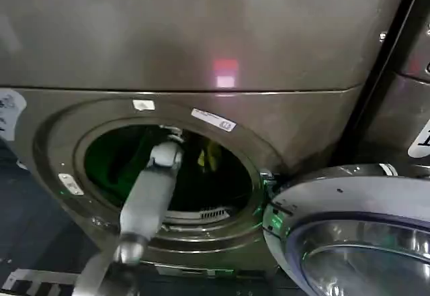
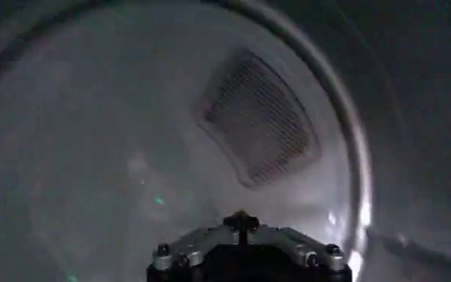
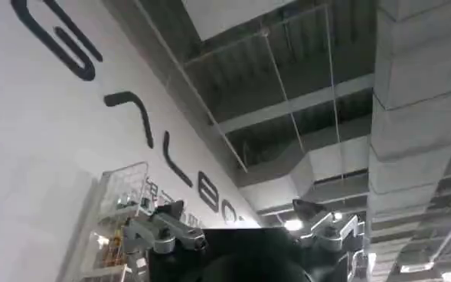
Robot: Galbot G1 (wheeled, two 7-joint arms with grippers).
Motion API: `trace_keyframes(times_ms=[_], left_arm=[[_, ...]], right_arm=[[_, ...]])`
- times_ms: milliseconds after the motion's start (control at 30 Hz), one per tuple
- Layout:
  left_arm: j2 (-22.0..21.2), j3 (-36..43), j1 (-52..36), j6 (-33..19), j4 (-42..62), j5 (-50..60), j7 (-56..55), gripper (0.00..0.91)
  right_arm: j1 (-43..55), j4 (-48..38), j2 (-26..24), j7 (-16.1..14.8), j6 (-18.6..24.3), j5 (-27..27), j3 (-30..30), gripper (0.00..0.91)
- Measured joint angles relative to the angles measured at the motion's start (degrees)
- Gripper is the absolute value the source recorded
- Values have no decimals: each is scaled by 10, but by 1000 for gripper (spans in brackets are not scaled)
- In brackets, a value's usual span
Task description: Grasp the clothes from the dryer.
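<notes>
Deep inside the dryer [image 1: 201, 47] mouth, left gripper [image 2: 244, 257] jaws shut, clothes [image 1: 209, 156] beside it, right gripper [image 3: 244, 234] jaws apart.

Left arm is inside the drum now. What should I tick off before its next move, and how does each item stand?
1. Dryer door swung open: ok.
2. Left arm reaches through the round mouth: ok.
3. Clothes seen in the drum, beyond the left arm: ok.
4. Clothes in the left wrist view: not ok; it shows the back wall's vent.
5. Left gripper around the clothes: not ok.
6. Right gripper clear of the dryer, pointing at the ceiling: ok.
</notes>
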Motion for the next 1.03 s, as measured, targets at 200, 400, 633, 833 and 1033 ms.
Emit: trace_keyframes(times_ms=[200,400,633,833,1033], left_arm=[[-1,-5,54,-24,-67,-4,-63,0],[0,-4,73,-30,-99,-10,-92,0],[7,-5,93,-21,-127,-14,-105,0],[6,-4,93,-13,-134,-14,-102,0],[7,-3,91,-6,-134,-15,-97,0]], right_arm=[[-3,-5,-1,4,11,1,-2,907],[-9,-6,2,4,24,2,0,907],[-12,-5,7,7,22,1,8,907],[-22,-5,9,7,15,0,19,907],[-23,-8,12,6,10,-5,23,907]])
